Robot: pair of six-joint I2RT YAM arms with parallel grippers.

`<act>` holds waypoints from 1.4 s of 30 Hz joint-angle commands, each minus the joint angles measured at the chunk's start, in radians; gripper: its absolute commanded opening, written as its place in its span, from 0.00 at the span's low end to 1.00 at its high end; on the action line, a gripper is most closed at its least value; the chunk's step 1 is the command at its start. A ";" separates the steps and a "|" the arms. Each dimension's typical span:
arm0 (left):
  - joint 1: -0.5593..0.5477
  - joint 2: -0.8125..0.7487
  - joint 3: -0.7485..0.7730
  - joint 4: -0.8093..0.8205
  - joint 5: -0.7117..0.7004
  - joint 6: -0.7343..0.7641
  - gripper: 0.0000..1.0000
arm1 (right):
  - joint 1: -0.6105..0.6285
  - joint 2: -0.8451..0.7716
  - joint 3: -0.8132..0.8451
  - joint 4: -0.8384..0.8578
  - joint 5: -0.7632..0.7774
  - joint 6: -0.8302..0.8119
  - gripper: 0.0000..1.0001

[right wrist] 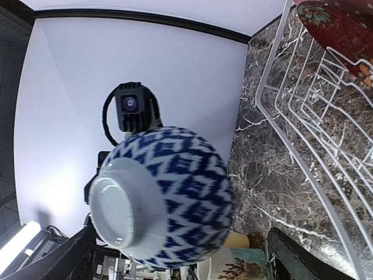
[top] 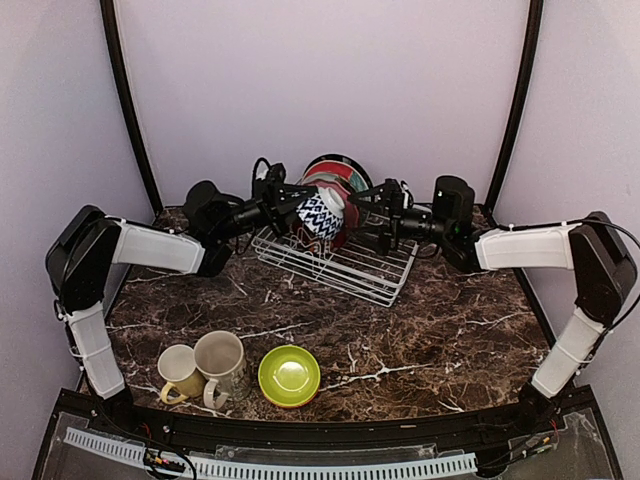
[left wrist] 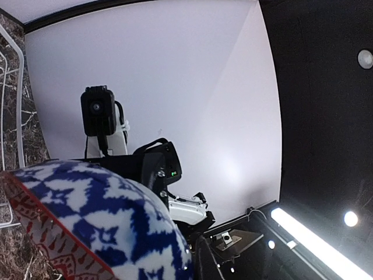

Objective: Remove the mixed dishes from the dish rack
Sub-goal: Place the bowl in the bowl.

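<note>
My left gripper [top: 303, 208] is shut on the rim of a small bowl [top: 322, 214], blue-and-white outside and red-patterned inside, and holds it tilted above the white wire dish rack [top: 345, 262]. In the left wrist view the bowl [left wrist: 87, 216] fills the lower left and hides one finger of that gripper [left wrist: 175, 262]. My right gripper [top: 370, 215] is open and empty just right of the bowl; its view shows the bowl's white base [right wrist: 166, 195] between its spread fingers [right wrist: 297, 254]. Red, pink and pale-green plates [top: 335, 176] stand at the rack's back.
A yellow mug [top: 178, 373], a beige mug [top: 222, 364] and a lime bowl [top: 289, 376] stand on the marble table near the front left. The rack's wires [right wrist: 315, 116] and a red floral plate [right wrist: 341, 26] show in the right wrist view.
</note>
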 commanded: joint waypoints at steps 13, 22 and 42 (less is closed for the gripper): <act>-0.162 -0.428 0.201 -1.462 -0.281 1.263 0.01 | -0.064 -0.115 0.068 -0.639 0.276 -0.547 0.99; -0.542 -0.422 0.341 -2.085 -0.894 1.591 0.01 | -0.072 -0.146 0.106 -0.749 0.374 -0.663 0.99; -0.892 -0.232 0.303 -2.240 -1.174 1.429 0.01 | -0.099 -0.138 0.066 -0.707 0.309 -0.634 0.99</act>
